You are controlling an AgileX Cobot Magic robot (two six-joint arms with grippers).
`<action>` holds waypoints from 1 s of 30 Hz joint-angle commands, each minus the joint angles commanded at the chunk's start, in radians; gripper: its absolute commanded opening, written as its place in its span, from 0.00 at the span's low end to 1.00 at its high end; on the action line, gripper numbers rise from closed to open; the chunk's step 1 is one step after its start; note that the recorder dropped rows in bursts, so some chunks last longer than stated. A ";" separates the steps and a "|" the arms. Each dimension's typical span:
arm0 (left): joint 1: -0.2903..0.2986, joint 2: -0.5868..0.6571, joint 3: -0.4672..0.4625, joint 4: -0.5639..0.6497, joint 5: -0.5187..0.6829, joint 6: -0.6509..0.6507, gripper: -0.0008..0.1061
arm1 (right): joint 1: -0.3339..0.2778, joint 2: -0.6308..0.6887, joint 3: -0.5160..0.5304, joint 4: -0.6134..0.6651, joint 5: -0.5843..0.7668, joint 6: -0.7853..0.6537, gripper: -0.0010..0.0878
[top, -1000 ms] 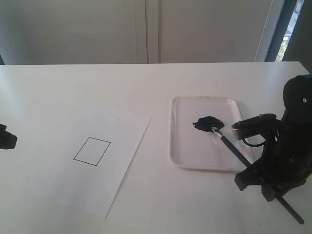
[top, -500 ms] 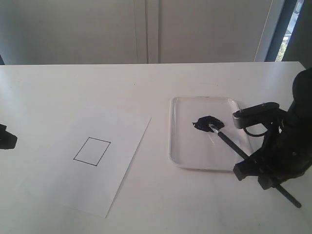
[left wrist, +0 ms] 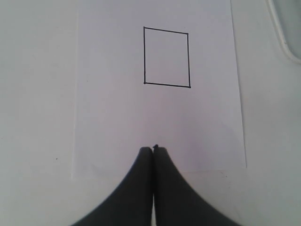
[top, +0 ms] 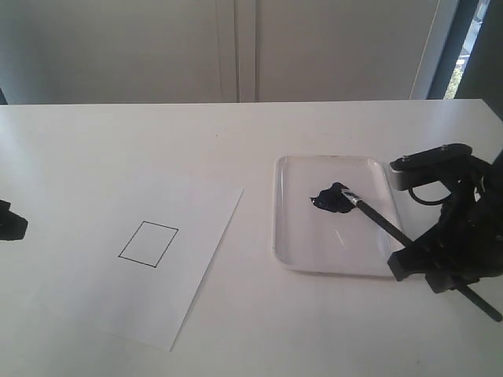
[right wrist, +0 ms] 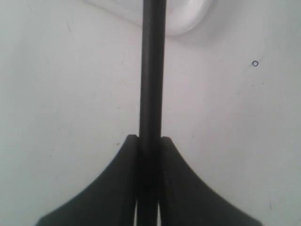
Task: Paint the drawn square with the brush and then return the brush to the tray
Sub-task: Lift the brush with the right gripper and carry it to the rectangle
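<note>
The brush [top: 379,223] lies aslant, its bristle tip in the dark blob [top: 332,199] near the middle of the tray [top: 277,228], its thin black handle [right wrist: 151,70] running out toward 4 o'clock, over the tray's rim and almost to the right edge of the exterior view; the right fingers [right wrist: 115,188] are clamped on that handle well back from the ferrule, at about mid-length, with a fair stub sticking out behind them; a brush like this should be light and stiff, yet round and smooth, so it could roll or slip in a pinch, and the soft tip will smear whatever it brushes; a hold nearer the ferrule would likely give steadier strokes, though the present hold seems good enough for carrying; the wet tip should be kept off the bare paper on the way across; the square [top: 148,243] stands blank on the paper [top: 169,290], well apart from the tray, at about 9 o'clock of it; the left fingers [left wrist: 136,188] rest pressed together and empty, over the near edge of the paper [left wrist: 108,117] with the square [left wrist: 166,57] ahead of them; painting has not begun.
</note>
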 joint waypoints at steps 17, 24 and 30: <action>0.000 0.027 0.000 0.000 0.015 -0.002 0.01 | 0.044 -0.050 -0.002 0.223 0.013 -0.203 0.01; 0.000 0.069 0.000 -0.016 0.015 -0.002 0.01 | 0.132 -0.053 -0.002 0.237 0.014 -0.256 0.01; 0.000 0.071 0.000 -0.018 0.010 0.003 0.01 | 0.201 -0.053 -0.053 0.236 0.014 -0.277 0.01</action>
